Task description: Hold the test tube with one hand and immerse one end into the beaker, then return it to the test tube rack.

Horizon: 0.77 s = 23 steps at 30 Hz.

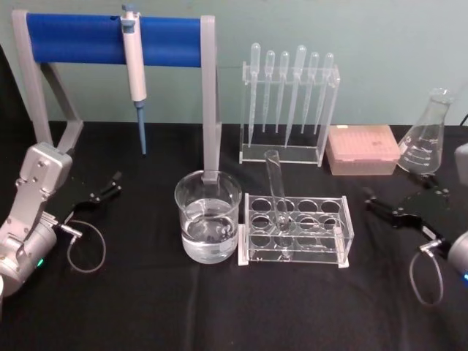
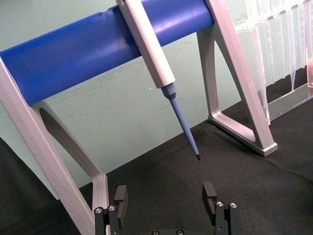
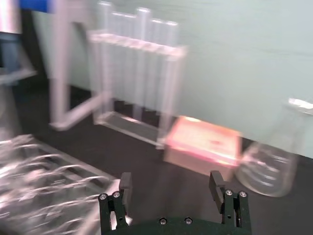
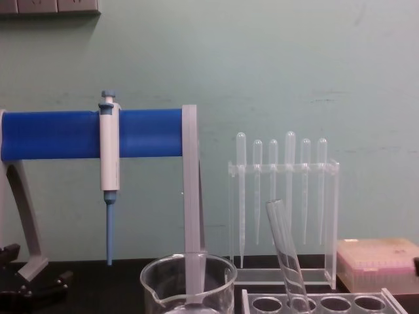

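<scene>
The test tube (image 1: 276, 191) leans in a hole of the clear rack (image 1: 338, 235) at the table's middle, open rim up; the chest view has the test tube (image 4: 287, 255) tilted left. Left of the rack stands the beaker (image 1: 208, 216), partly filled with clear liquid, and its spouted rim shows on the beaker (image 4: 188, 280) in the chest view. My left gripper (image 1: 112, 184) rests open at the left, apart from both. My right gripper (image 1: 371, 202) sits open to the right of the rack, holding nothing. The wrist views show the left gripper (image 2: 165, 198) and right gripper (image 3: 171, 188) with jaws spread.
A stand with a blue bar (image 1: 80, 40) carries a hanging pipettor (image 1: 134, 69) behind the beaker. A clear holder of plastic pipettes (image 1: 289, 102) stands at the back, with a pink tip box (image 1: 362, 150) and a conical flask (image 1: 425, 135) to its right.
</scene>
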{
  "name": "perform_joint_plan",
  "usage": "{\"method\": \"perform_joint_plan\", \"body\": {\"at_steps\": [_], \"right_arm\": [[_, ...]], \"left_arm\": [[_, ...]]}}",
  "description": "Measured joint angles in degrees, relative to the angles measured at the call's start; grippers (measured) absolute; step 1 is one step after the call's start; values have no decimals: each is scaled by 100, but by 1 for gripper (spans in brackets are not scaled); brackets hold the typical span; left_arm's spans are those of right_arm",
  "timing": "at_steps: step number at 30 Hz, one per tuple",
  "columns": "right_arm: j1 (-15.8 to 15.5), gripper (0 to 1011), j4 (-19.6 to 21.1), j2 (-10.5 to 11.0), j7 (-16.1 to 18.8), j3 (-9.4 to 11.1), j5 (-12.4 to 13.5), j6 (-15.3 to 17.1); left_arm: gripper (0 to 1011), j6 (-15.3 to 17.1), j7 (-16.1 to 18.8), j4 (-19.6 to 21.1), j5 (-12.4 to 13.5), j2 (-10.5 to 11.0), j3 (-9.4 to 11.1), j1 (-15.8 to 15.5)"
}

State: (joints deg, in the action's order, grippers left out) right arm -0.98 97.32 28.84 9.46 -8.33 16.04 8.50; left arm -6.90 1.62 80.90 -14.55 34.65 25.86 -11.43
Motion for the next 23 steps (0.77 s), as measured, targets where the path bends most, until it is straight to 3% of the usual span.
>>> {"method": "perform_joint_plan", "body": {"at_steps": [1,6,12,23], "right_arm": [[0,1002,0,0,0,0,0,0],[356,1003,-757,-430,-600,-87,-516,-315],[605,1003,-1299,-769,-796,-228,-786,-634],[561,1003,-1223,-713,-790,-198,-748,-604]], "left_arm": [[1000,0,0,0,0,0,0,0],[1000,0,0,0,0,0,0,0],[1000,-1,0,1,0,0,0,-1],[1000,0,0,0,0,0,0,0]]}}
